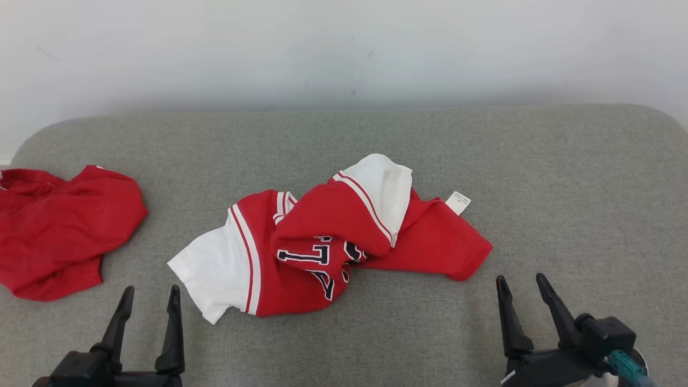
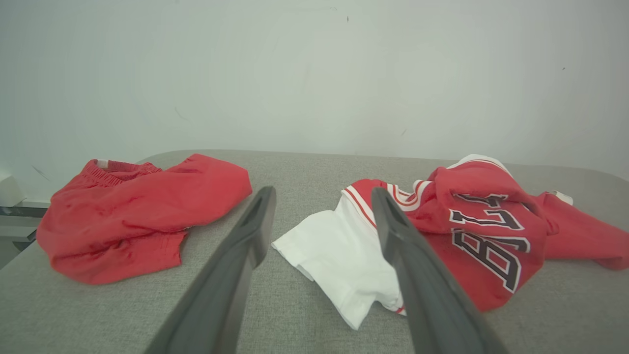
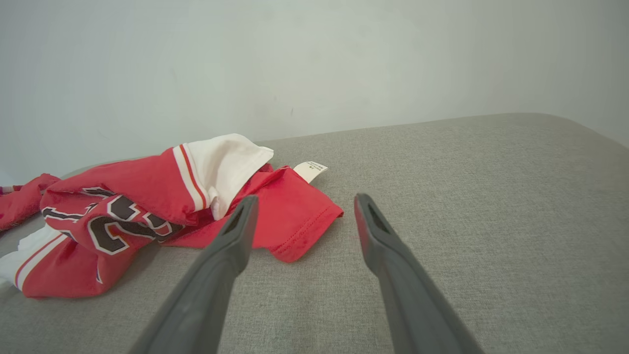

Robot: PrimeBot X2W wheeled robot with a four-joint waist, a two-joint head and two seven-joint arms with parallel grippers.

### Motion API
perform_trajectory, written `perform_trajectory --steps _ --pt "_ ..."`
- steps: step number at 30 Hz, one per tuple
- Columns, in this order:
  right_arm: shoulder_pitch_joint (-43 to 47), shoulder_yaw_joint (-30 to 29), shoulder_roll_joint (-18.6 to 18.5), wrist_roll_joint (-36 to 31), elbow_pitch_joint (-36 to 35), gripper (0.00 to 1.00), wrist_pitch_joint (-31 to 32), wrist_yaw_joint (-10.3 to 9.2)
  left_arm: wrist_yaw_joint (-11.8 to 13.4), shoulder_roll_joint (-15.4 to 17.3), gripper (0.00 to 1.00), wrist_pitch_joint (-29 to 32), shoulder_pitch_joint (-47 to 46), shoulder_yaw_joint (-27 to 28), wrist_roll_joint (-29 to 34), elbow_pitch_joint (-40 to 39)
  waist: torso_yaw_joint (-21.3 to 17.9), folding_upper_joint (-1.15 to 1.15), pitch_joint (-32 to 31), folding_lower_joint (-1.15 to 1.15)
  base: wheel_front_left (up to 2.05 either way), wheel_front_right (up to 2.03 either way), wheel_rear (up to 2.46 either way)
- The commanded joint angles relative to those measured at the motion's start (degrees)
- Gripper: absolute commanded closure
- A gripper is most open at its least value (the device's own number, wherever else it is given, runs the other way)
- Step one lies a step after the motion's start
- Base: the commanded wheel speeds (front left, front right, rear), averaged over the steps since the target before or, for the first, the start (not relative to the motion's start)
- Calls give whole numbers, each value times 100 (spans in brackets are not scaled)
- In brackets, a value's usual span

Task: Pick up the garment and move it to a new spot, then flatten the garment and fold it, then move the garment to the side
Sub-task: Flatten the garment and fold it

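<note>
Dark L tool [image 1: 151, 289], R tool [image 1: 520, 277], wide open

Jersey [image 1: 301, 252], red shorts [image 1: 59, 226] on grey cushion [image 1: 564, 177]

Grey fabric surface [image 1: 564, 177] against plain white wall [image 1: 344, 48]

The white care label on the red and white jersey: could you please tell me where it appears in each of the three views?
Head view: the care label lies right of centre, at the far right edge of the jersey.
Left wrist view: far right, a small white bit behind a red fold, probably the label.
Right wrist view: about mid-frame, at the jersey's far edge.
Shared landmark: the dark lettering on the jersey.
</note>
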Motion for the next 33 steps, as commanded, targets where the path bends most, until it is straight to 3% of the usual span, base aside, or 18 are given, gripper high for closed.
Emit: perform_trajectory --steps 1,15,33 --pt "-123 17 -10 -71 47 0 33 -12 -21 -19 0 -5 17 2 38 -6 31 0 30 0 0 0 0" --pt "-1919 280 -327 -432 1089 0 383 -12 -87 -135 0 -5 -418 -135 -59 134 577 0 663 0 0 0 0" --pt "-4788 720 -1000 -396 4188 0 668 -12 -129 -319 0 -5 -1130 -607 -346 440 1587 0 1625 0 0 0 0"
